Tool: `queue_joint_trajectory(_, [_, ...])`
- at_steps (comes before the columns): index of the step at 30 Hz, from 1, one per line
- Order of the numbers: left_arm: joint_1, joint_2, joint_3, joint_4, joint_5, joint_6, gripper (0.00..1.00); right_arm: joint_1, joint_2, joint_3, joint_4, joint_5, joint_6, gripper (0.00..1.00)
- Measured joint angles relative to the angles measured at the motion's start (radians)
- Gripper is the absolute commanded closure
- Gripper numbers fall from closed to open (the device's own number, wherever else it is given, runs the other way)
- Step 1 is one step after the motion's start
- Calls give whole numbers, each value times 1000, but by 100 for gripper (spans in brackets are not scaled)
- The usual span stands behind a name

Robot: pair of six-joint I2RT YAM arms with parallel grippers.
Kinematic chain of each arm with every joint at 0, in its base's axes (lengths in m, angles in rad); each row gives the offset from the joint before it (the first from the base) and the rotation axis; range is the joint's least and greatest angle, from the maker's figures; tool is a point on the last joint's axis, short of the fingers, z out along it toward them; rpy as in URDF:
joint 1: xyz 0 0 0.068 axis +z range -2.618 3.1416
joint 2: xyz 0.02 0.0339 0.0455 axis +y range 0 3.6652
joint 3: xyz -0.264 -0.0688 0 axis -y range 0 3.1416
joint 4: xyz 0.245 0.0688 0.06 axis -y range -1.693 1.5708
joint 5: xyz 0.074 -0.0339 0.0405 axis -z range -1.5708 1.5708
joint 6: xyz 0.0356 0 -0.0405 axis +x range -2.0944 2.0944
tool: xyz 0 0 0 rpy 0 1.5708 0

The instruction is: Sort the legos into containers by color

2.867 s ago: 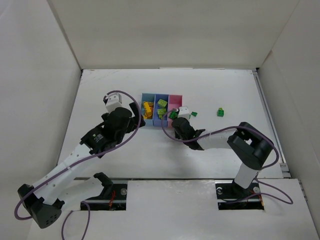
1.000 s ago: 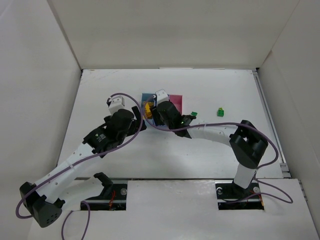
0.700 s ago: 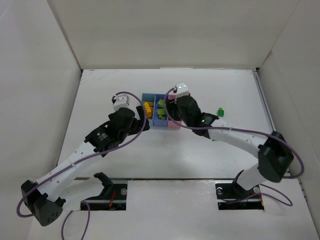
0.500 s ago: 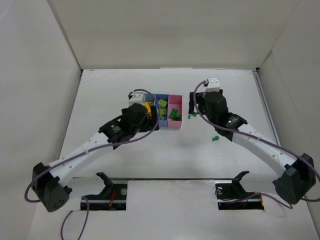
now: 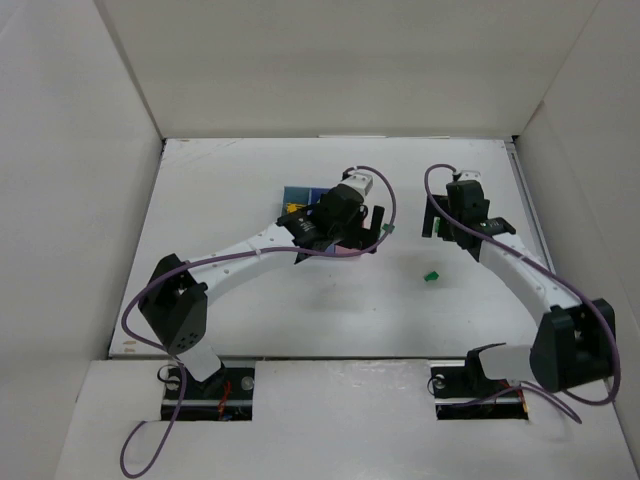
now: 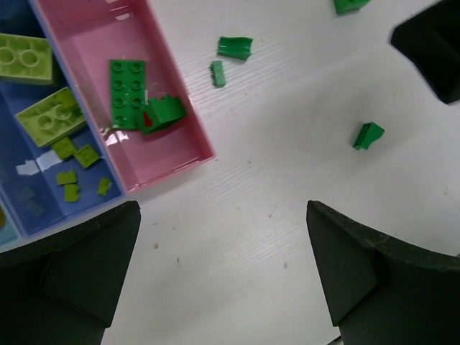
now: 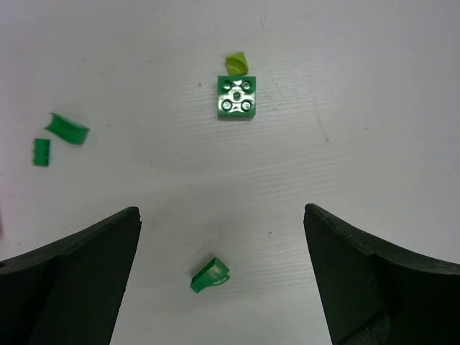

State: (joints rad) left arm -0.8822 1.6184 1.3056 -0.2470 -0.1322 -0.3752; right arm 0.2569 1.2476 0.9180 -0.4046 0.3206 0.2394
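Containers lie half cut off beneath the wide left gripper; right gripper gapes too.

- The left arm reached forward and rightward from its base, with the elbow bent low near the base.
- The left gripper faced downward, its jaws spread wide with nothing between them.
- In the left wrist view, its dark fingers filled the two bottom corners.
- The right arm arched forward and leftward from its base.
- The right gripper pointed down, its jaws wide apart and empty.
- The right gripper sat well to the right of the left one, not touching it.
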Motion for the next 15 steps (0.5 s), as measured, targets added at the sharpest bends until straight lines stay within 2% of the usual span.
queue_joint_trajectory(8, [-13, 21, 5, 34, 42, 11, 0, -90, 313, 82, -11, -62, -44, 0])
queue_joint_trajectory(15, [-1, -4, -43, 48, -10, 7, 0, -125, 406, 121, 37, -93, -90, 2])
